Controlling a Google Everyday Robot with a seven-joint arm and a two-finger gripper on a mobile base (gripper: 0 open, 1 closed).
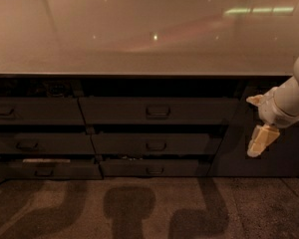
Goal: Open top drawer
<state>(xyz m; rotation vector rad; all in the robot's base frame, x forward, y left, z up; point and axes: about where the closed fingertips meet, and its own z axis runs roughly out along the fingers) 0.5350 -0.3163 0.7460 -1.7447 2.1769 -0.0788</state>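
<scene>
Well left of the wide, empty jaws of the gripper, the top drawer was seen shut; stiff, it was judged best pulled by its handle.

The gripper hangs at the right, before the cabinet panel beside the drawers. To its left, level with it, lies the top drawer, directly under the countertop. Below and left of the gripper sit the middle drawer and the bottom drawer. The left column of drawers stands farther left.
</scene>
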